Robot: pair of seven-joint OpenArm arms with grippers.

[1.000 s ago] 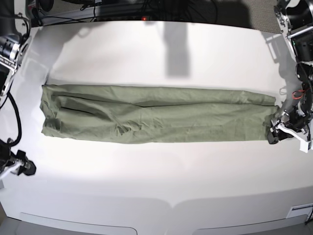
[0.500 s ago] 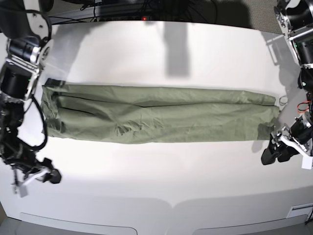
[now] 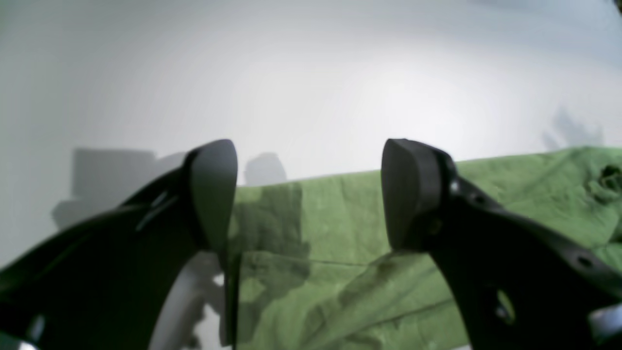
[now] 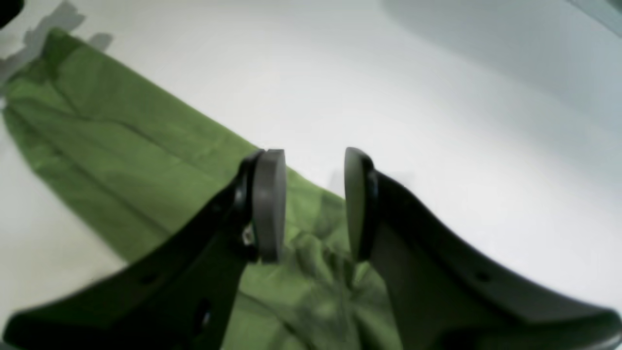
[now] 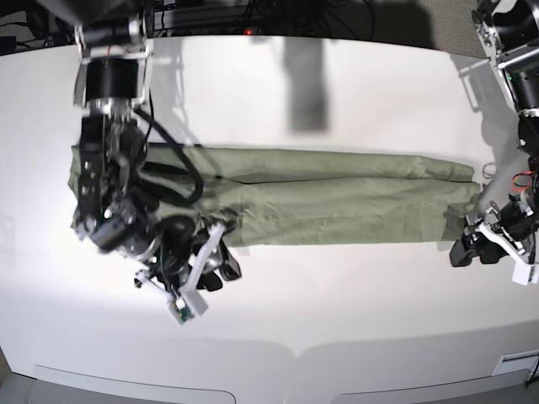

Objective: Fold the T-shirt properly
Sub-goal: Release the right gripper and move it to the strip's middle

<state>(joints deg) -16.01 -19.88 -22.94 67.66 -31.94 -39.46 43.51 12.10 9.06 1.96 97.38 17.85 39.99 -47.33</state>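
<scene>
Left tool (image 3: pixel 309 194): its two dark fingers (image 3: pixel 214 189) stand wide apart with nothing between them, released. Seen from the wrist, it hangs over the near end of the T-shirt (image 3: pixel 359 272), the fingers casting shadows on the cloth. In the base view the left tool (image 5: pixel 472 246) sits low at the right side, just beside the shirt's right end, over the white surface (image 5: pixel 337 320).

Right tool (image 4: pixel 313 204): its flat grey pads (image 4: pixel 269 204) stand partly apart, facing each other, and hold nothing. Bunched, wrinkled folds of the T-shirt (image 4: pixel 146 180) lie directly beneath the gap; whether the pads touch the cloth cannot be told. In the base view the right tool (image 5: pixel 215 268) is at the lower edge of the shirt's left portion, with the arm reaching down across that end from the top of the frame.

T-shirt (image 5: pixel 337 198): olive green, folded into a long narrow band, lying flat and lengthwise across the middle of the surface, with creases running along its length.
</scene>
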